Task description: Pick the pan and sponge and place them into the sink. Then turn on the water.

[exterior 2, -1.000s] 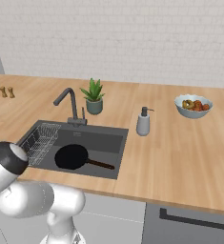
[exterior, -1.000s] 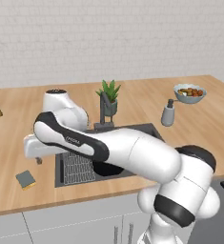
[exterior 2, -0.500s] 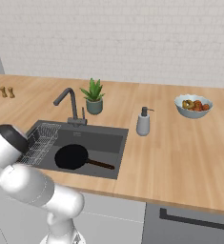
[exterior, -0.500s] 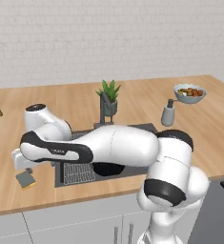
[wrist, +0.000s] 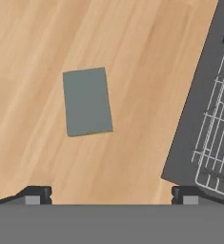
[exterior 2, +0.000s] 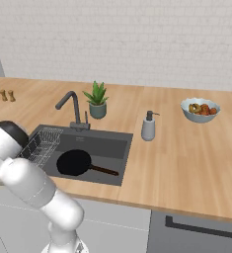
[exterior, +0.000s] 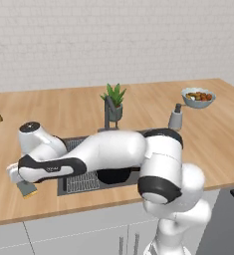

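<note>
Arm: compared with a second ago, it has swung away from the sink point(exterior 2: 122, 148) and now reaches low over the bench point(exterior: 78, 107) on the side of the sink where the wire rack point(exterior 2: 42, 145) stands.
Meaning: the pan part looks done, and I judge the sponge is the step in hand.
Pan: the pan point(exterior 2: 74, 162) lies flat inside the sink, beside the rack, its handle pointing away from the rack.
Water: no stream comes from the faucet point(exterior 2: 70, 105); this step is not yet done.
End effector: the end effector point(wrist: 108, 195) hangs over the bench with its jaws spread wide, holding nothing.
Sponge: the sponge point(wrist: 87, 101) lies flat on the bench just beside the sink's rack end, ahead of the fingertips point(wrist: 35, 194) and between their lines, not touched.
</note>
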Robot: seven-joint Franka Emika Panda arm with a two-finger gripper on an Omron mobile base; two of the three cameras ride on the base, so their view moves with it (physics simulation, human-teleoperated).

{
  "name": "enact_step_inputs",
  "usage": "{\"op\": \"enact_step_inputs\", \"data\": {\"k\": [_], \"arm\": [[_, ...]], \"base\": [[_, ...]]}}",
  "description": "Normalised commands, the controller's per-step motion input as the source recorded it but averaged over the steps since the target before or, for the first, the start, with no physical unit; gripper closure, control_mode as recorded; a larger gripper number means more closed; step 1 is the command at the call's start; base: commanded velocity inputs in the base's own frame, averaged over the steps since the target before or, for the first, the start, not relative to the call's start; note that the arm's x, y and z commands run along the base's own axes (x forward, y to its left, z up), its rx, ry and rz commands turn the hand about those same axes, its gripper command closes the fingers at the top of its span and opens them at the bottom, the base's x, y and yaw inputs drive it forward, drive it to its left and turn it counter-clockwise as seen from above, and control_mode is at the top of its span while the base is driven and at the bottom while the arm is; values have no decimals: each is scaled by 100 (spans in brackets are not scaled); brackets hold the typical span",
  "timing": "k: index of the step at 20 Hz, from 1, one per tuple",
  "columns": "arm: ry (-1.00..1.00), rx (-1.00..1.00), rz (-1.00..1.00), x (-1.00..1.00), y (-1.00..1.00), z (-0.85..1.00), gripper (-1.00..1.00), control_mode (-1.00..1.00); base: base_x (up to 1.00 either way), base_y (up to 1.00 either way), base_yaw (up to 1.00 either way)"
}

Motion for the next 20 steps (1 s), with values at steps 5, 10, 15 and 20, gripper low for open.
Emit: {"op": "enact_step_inputs", "data": {"k": [5,10,15,20], "arm": [[0,0,0,14,38,-5,-100,-100],[0,0,0,26,21,-16,-100,-100],[0,0,0,20,1,-39,-100,-100],[0,0,0,11,3,-43,-100,-100]], "base": [[0,0,0],[0,0,0],[0,0,0],[0,0,0]]}}
